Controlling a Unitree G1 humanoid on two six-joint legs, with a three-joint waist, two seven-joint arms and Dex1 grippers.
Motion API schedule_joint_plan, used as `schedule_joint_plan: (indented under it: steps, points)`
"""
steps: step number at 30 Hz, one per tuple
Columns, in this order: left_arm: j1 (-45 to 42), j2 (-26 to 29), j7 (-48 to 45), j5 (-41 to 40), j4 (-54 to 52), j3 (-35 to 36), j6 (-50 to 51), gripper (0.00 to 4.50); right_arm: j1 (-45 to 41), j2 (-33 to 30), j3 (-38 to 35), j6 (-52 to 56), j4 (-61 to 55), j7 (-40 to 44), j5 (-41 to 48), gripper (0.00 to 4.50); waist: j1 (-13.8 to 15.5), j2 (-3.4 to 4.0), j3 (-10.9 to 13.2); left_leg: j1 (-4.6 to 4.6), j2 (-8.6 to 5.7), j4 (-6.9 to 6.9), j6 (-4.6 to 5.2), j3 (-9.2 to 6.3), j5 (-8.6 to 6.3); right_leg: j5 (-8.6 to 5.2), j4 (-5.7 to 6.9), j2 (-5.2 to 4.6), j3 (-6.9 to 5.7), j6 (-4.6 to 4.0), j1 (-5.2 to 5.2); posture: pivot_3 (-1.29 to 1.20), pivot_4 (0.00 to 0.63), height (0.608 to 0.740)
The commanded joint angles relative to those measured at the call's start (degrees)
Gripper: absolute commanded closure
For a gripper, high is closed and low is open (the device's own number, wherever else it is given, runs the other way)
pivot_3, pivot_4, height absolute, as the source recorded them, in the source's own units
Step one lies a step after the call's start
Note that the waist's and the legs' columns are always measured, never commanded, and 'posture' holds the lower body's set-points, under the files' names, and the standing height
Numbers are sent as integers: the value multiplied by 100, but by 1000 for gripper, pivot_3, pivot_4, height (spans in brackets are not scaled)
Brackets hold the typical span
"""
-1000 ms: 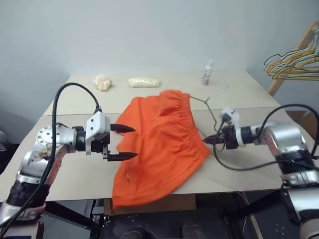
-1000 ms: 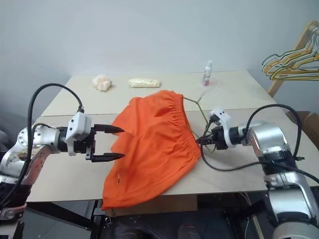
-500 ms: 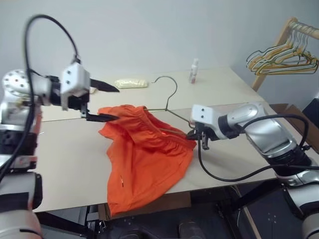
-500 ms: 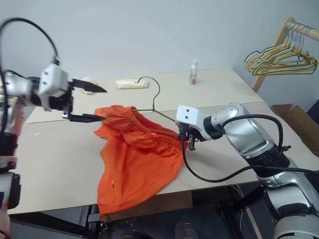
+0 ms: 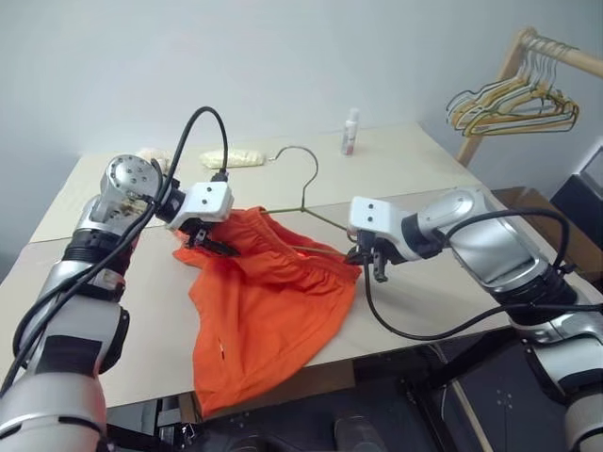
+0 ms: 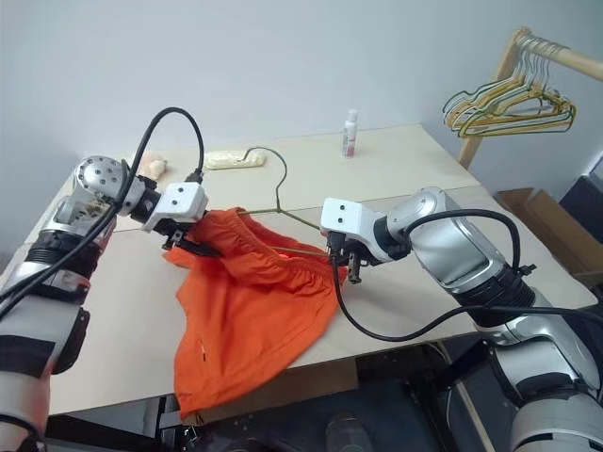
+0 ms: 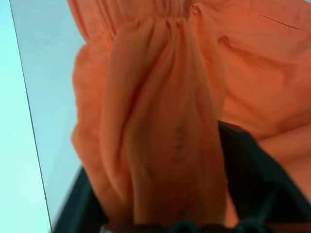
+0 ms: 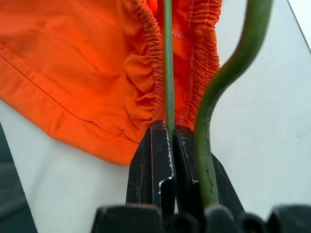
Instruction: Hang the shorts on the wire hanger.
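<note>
1. Two grippers are working one pair of shorts (image 5: pixel 268 301), which lies on the table (image 5: pixel 443 179) with its bottom hem reaching just over the near edge; the waistband is bunched up towards the hanger (image 5: pixel 306 193)
2. I judge the shorts light, soft and floppy, so they will sag and slide wherever they are not held; the gathered waistband is the firmest place to take hold
3. The hanger looks thin, stiff and springy, and I think the cloth could slip along the bare wire
4. My left gripper (image 5: pixel 209 247) has a thick fold of orange cloth between its fingers at the waistband's left end, pinching it partway closed
5. My right gripper (image 8: pixel 167 141) is pressed together on the hanger's thin wire, right against the waistband's right end
6. The hook rises behind the shorts, and the wire seems to run inside the waistband
</note>
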Motion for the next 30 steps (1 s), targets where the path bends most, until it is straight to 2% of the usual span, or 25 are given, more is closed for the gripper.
schedule_joint_plan:
  steps: [1,3,5,8,11,16,20,22,25,26,30]
  points:
    - [-154,0,-1,8,57,224,-91,3314,-184,34,-168,45,-157,-40,15,4500,-15,0,0,0,0,0,0,0,0,0,0,0,0,0,0,-215,0,740]
    - [-128,-6,-24,-28,33,232,-54,4024,-182,59,-193,60,-154,-73,23,4500,-26,0,0,2,0,1,0,0,0,0,-1,0,1,0,0,-223,0,740]
    - [-104,21,-31,-111,-9,157,-25,4492,-165,77,-234,36,-155,-89,44,4500,-57,0,0,1,0,1,0,-1,0,0,0,0,1,0,0,-229,0,740]
    - [-48,88,-31,-341,-127,16,196,4492,-38,30,-283,-311,-250,-198,-74,4500,-103,0,0,0,0,1,1,-2,0,0,2,-1,1,0,-1,-242,0,740]
    - [17,95,-31,-442,-170,124,342,4500,50,-64,-505,-154,-199,-512,-165,3662,-132,0,0,-1,0,1,1,-3,0,0,2,-1,2,1,-1,-252,0,740]
    - [155,175,-31,-689,-237,292,649,4500,605,-483,-1812,344,-164,-1153,21,1966,-121,0,0,-2,0,1,2,-6,-1,0,2,-3,4,1,0,-264,0,740]
    - [237,140,-29,-689,-301,498,814,4500,1433,-760,-2716,639,-452,-1412,230,536,-131,0,0,-3,0,1,3,-7,-2,0,1,-4,5,1,1,-276,0,740]
    - [258,111,-27,-671,-319,559,883,4500,2009,-772,-3252,868,-647,-1463,472,48,-129,-1,-1,-1,1,1,4,-8,-2,0,-1,-4,6,1,5,-275,0,740]
    - [284,95,-31,-654,-361,571,910,4500,2867,-583,-3899,1096,-1031,-1268,1110,48,-132,-2,-1,4,3,0,5,-7,-3,-1,-4,-4,8,2,12,-278,0,740]
    - [286,76,-31,-640,-372,579,924,4500,3115,-331,-3990,1120,-1177,-1349,1304,48,-150,-2,-1,4,3,-1,6,-7,-3,-1,-3,-4,9,2,14,-281,0,740]
    - [265,-20,-12,-591,-377,622,957,4500,3588,753,-3482,1001,-1521,-1950,1532,48,-272,-4,-4,14,8,-1,6,-4,-3,-2,-3,1,18,3,20,-285,0,740]
